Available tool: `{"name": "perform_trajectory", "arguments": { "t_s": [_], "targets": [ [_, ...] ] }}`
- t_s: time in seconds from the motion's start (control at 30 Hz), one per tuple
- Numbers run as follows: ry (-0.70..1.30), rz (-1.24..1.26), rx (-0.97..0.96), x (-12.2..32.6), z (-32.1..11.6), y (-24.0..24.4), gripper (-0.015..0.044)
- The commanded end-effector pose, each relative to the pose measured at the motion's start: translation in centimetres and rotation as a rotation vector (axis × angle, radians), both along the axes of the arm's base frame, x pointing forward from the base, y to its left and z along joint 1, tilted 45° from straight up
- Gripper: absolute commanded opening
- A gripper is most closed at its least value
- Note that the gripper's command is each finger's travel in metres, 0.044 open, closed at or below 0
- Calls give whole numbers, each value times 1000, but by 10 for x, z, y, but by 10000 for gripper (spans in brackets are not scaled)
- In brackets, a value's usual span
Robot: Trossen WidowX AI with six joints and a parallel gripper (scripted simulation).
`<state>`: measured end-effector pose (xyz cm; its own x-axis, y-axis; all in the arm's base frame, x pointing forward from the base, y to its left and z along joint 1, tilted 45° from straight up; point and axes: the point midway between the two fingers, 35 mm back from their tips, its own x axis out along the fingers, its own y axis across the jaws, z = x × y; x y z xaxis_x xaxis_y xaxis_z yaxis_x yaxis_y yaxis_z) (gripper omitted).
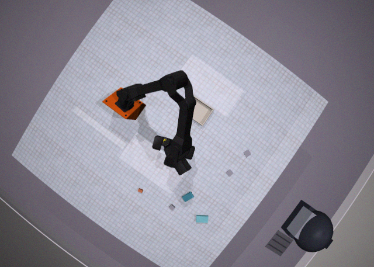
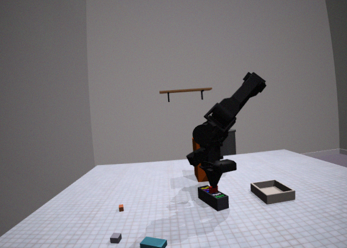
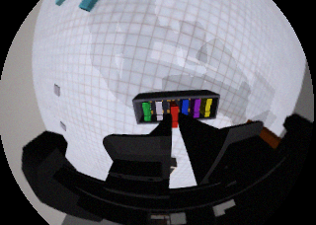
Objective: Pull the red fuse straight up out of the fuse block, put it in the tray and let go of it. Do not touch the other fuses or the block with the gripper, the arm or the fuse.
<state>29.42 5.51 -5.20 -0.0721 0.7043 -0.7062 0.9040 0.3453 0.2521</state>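
- Down over the fuse block (image 2: 213, 198), the pincer (image 2: 213, 185) is clamped on the red fuse (image 2: 213, 189); its dark fingers taper to a point at the fuse top.
- Seen from the wrist, the red fuse (image 3: 174, 114) stands taller than its neighbours and juts below the front edge of the block (image 3: 176, 109); whether its foot has cleared the slot I cannot tell.
- Beside it in the row sit the other fuses: green and white on one side, blue (image 3: 185, 107), purple and yellow (image 3: 207, 107) on the other; all are seated low in the block.
- From the side, the arm (image 2: 224, 122) folds steeply down to the block; an orange box (image 2: 199, 171) stands close behind it.
- From above, the wrist hides the block and lies clear of the orange box (image 1: 114, 102).
- The tray (image 2: 272, 191) sits on the tiled surface (image 2: 111, 183) well apart from the block, to its right in the side view; from above, the tray (image 1: 203, 111) shows partly under the arm.
- Farther out on the surface lie a small orange cube (image 2: 121, 208), a grey cube (image 2: 115, 237) and a teal block (image 2: 153, 242); a second teal block (image 1: 201, 218) shows from above.
- On the back wall hangs a wooden shelf (image 2: 185, 90).
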Motion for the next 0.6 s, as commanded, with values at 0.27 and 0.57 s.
{"name": "perform_trajectory", "arguments": {
  "t_s": [0.27, 0.57],
  "targets": [
    [-3, 2, -3, 1, 4, -5, 0],
    [-3, 1, -3, 1, 8, -8, 0]
  ]
}}
